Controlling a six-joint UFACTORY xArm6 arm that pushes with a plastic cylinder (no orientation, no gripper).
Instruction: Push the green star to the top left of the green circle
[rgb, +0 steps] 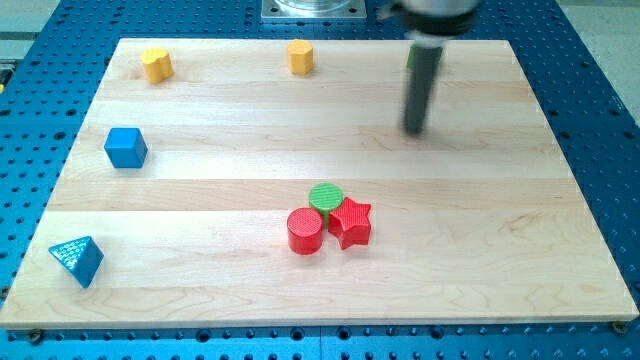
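Note:
The green circle (325, 197) sits below the board's middle, touching a red circle (305, 231) and a red star (350, 222). Only a sliver of a green block (410, 58) shows at the view's top right, mostly hidden behind my dark rod; its shape cannot be made out. My tip (414, 131) is just below that sliver, well up and to the right of the green circle.
A yellow block (156, 64) sits at the top left and a second yellow block (301, 57) at the top middle. A blue cube (125, 147) is at the left and a blue triangle (77, 260) at the bottom left. The wooden board (200, 300) lies on a blue perforated table.

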